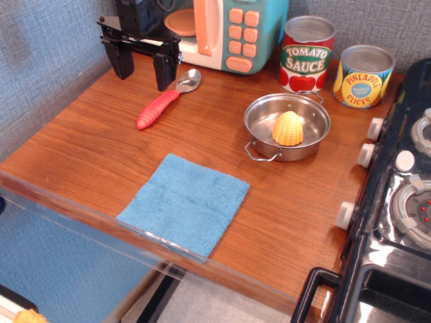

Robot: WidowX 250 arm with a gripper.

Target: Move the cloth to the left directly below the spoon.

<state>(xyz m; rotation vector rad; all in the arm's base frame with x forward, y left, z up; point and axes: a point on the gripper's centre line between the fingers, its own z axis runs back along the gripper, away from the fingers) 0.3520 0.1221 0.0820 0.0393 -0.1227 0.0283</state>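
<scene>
black claw (142,66) at back left, arm cut off by top edge, prongs spread apart, gripping nothing, hanging just left of silver-bowled spoon with ribbed red plastic handle (166,99). flat square blue terry cloth (184,202) at front of wooden bench (81,134), near corner reaching the clear front edge strip, right of and below spoon. round steel pot (287,125) holding yellow toy corn (287,129). tomato sauce can (306,54), pineapple slices can (363,75), toy microwave (225,30) partly cut off. stove (404,195) cropped at right.

"TOMATO SAUCE" on the red can (307,55), "PINEAPPLE SLICES" on the yellow can (363,77)
</scene>
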